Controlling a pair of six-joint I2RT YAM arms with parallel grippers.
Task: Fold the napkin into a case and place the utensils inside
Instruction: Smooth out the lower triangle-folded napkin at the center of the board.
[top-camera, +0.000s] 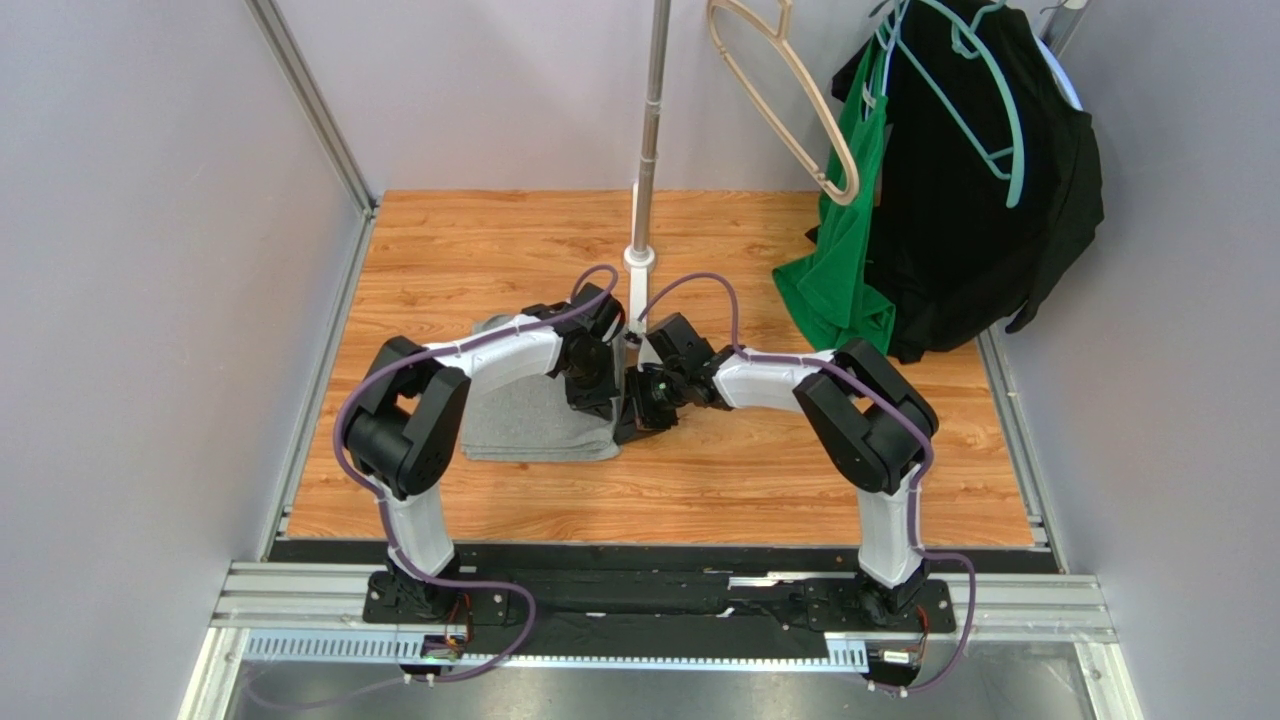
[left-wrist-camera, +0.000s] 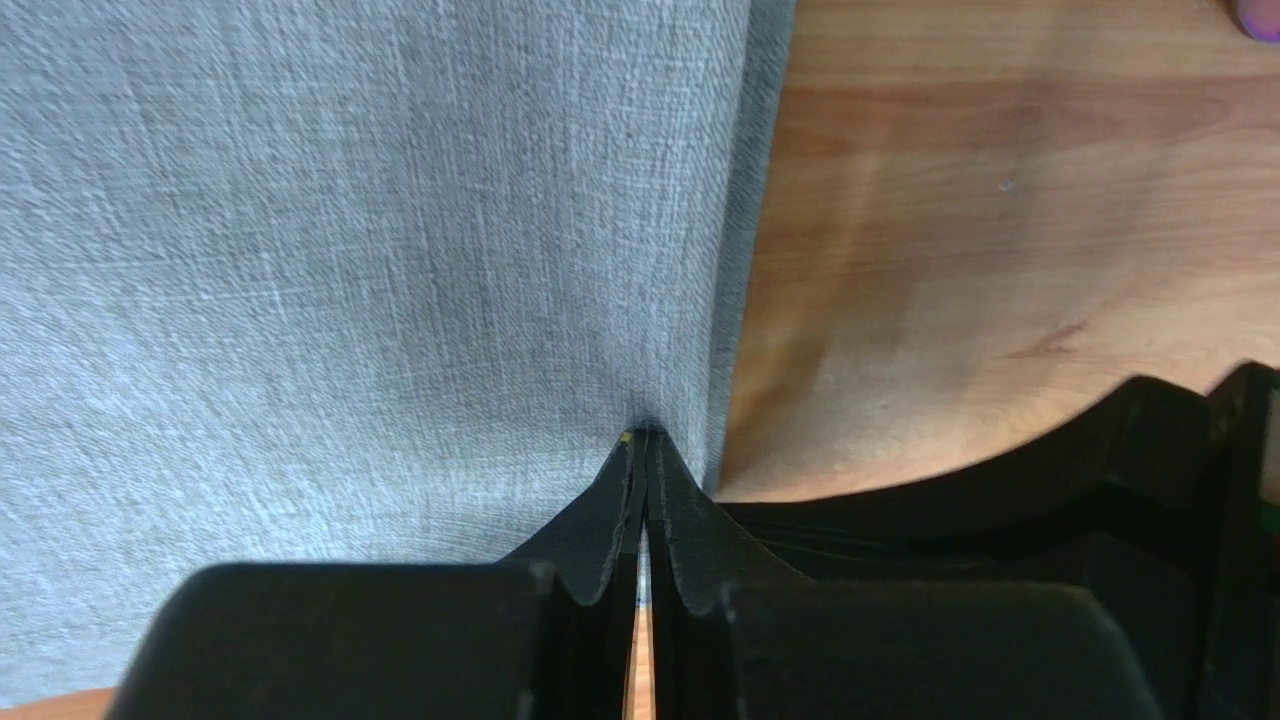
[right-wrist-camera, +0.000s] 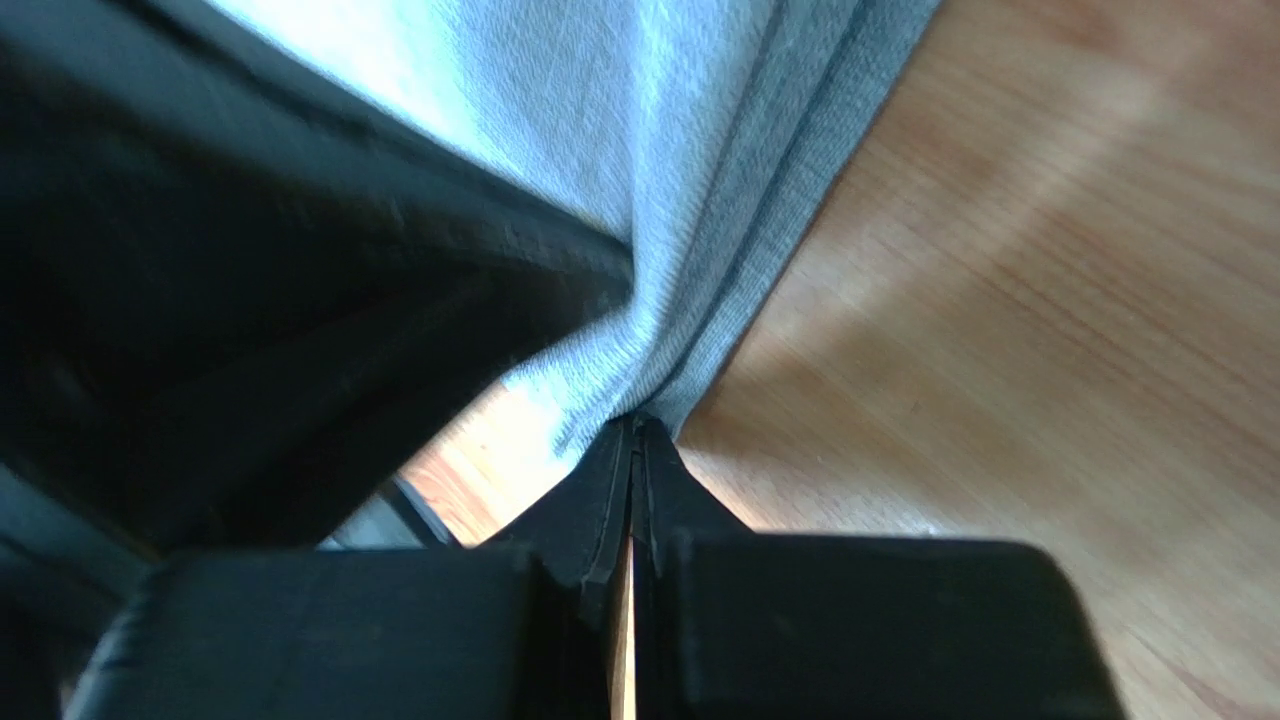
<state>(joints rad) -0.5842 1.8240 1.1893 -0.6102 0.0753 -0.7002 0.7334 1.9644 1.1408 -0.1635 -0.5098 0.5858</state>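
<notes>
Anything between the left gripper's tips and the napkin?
Nothing. The left gripper is shut directly on the edge of the napkin, as the left wrist view shows.

**Grey booth, wood-grain top, clothes hung at the back**

On my overhead feed a wood-grain table top (top-camera: 751, 503) sits between plain pale grey walls (top-camera: 135, 300); aluminium struts (top-camera: 308, 98) border its sides; a slotted aluminium rail (top-camera: 1037, 608) crosses the near edge; a metal pole (top-camera: 651, 120) stands upright at mid-back; right of it I see a bare beige hanger (top-camera: 789, 98), then a teal hanger (top-camera: 984, 113) against a black garment (top-camera: 977, 240), a green garment (top-camera: 842, 285) overlapping its left side; the light is soft and even.
</notes>
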